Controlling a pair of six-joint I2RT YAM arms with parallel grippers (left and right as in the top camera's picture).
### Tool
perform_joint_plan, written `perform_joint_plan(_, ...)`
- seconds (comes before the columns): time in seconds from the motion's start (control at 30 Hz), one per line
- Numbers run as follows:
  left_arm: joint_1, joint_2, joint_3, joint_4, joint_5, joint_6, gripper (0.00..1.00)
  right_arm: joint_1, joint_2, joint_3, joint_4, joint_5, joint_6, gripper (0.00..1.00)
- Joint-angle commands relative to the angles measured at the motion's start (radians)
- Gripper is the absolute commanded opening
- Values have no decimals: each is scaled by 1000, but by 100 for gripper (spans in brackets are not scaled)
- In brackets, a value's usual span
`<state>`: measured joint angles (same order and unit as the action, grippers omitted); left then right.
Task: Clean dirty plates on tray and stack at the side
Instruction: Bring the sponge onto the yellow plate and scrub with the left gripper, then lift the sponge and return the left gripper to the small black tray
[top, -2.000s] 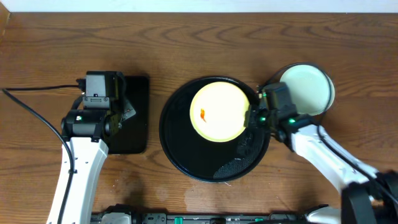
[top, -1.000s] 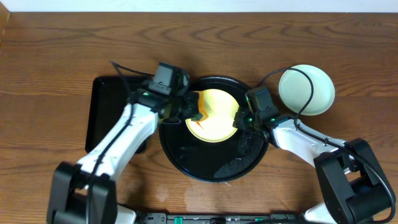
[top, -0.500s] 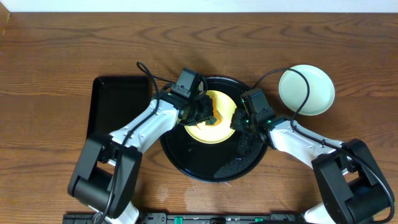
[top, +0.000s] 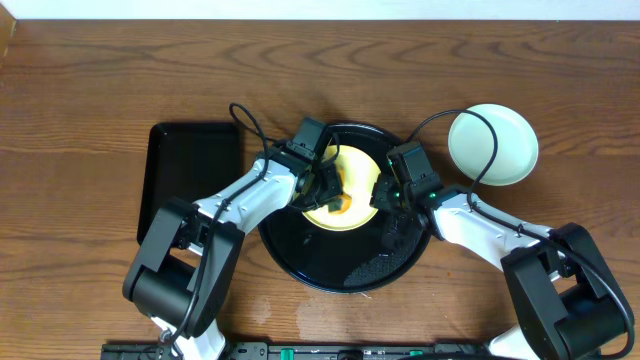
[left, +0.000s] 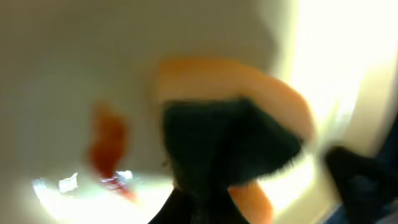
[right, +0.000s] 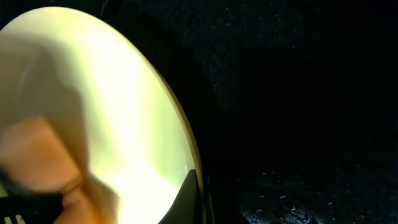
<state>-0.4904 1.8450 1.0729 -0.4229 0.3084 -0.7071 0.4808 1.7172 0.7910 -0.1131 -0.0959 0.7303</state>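
- Fingers (right: 191, 198) of right gripper (top: 381, 196) clamped on right rim of yellow plate (top: 360, 172); left gripper (top: 330, 186) closed on sponge (left: 236, 146), pressed into plate.
- Lies in round tray (top: 300, 255), mid-table.
- Could slip from thin rim grip under scrubbing push.
- Might miss orange smear (left: 109, 146) left of sponge.
- Could skid toward mint plate (top: 505, 150), far right.

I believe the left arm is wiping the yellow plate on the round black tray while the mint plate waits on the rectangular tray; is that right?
Not quite. The overhead view shows the mint plate on the bare tabletop, right of the round black tray, not on the rectangular tray. The left gripper does press a sponge on the yellow plate there.
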Motion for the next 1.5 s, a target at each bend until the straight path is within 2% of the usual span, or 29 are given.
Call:
perform_joint_plan(0.0, 3, 8, -7, -82, -235, 18, 8, 11, 11, 10, -14, 40, -6, 1)
perform_joint_plan(0.2, 3, 4, 1, -119, -329, 47, 7, 11, 11, 10, -15, 40, -6, 1)
perform_joint_plan(0.37, 3, -33, 60, -123, -330, 127, 8, 11, 11, 10, -26, 51, -10, 1)
perform_joint_plan(0.63, 3, -111, 91, -103, -369, 126, 8, 11, 11, 10, -28, 55, -10, 1)
perform_joint_plan(0.87, 2, -71, 90, 6, -159, 72, 8, 11, 11, 10, -21, 55, -10, 1)
perform_joint_plan(1.0, 2, -27, 90, 20, -119, 28, 8, 11, 11, 10, -21, 55, -10, 1)
perform_joint_plan(1.23, 3, 51, 90, 18, -120, 60, 8, 11, 11, 10, -22, 55, -10, 1)
perform_joint_plan(1.3, 4, 60, 90, 2, -156, 93, 8, 11, 11, 10, -23, 55, -10, 1)
perform_joint_plan(1.47, 10, 53, 90, -124, -396, 97, 8, 11, 11, 10, -26, 63, -10, 1)
